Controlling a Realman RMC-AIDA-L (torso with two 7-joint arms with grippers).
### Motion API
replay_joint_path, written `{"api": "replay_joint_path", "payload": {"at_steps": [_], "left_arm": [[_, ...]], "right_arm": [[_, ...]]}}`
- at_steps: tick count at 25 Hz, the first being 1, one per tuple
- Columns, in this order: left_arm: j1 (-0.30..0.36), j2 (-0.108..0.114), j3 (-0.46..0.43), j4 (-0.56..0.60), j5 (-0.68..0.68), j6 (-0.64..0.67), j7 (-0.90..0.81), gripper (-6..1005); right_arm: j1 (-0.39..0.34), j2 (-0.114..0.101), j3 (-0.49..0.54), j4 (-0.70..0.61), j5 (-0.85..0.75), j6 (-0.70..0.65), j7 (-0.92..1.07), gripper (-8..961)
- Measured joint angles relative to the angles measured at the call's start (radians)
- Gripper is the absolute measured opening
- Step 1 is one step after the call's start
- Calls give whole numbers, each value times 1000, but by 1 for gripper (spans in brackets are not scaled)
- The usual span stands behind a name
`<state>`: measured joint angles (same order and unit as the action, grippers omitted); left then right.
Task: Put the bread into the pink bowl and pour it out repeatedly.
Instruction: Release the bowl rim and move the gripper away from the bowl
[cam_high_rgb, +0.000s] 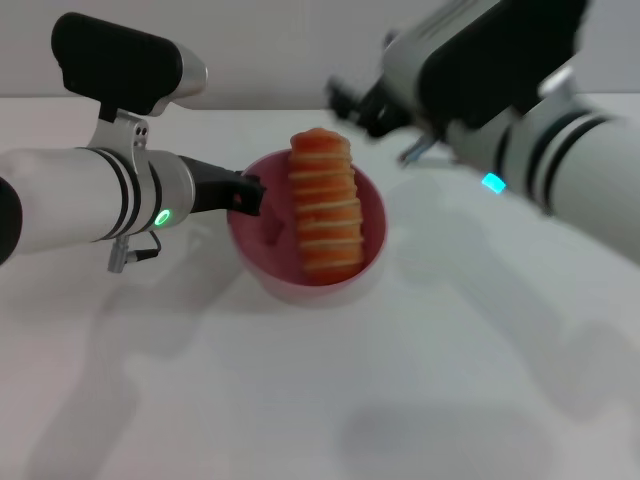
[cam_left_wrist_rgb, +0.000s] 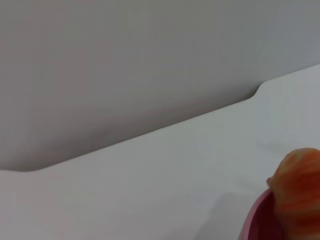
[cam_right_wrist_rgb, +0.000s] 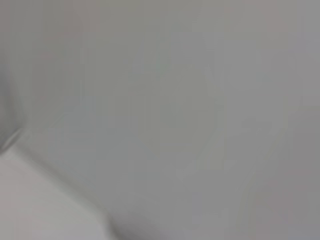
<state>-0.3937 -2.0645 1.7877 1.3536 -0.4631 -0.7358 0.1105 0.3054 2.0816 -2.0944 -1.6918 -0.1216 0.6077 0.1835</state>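
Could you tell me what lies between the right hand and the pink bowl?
Only bare white table: in the head view, the right hand hangs apart from the pink bowl, which holds the bread.

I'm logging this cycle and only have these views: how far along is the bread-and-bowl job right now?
Done: the bread lies in the pink bowl, striped side up, its far end poking over the rim. In hand: the left gripper is at the bowl's left rim, apparently gripping it; the bowl sits level on the table. The right gripper is raised behind it. Left: tipping the bread out.
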Motion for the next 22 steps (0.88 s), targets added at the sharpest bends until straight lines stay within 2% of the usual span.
{"api": "replay_joint_path", "payload": {"at_steps": [5,9,15,18,22], "left_arm": [[-4,0,-2,-21,-2,2,0,50],[-6,0,-2,-23,-10,2,0,50],[-13,1,-2,-24,-23,2,0,50],[-24,-1,-2,-25,-29,-5,-2,50],[-28,-1,-2,-28,-38,-15,-3,50]], "right_arm": [[-76,5,40,-37,-230,-178,95,740],[-151,6,110,66,-578,-434,434,740],[-207,7,241,212,-893,-616,866,739],[-204,5,285,268,-970,-681,989,739],[-200,1,297,246,-976,-681,1011,738]]}}
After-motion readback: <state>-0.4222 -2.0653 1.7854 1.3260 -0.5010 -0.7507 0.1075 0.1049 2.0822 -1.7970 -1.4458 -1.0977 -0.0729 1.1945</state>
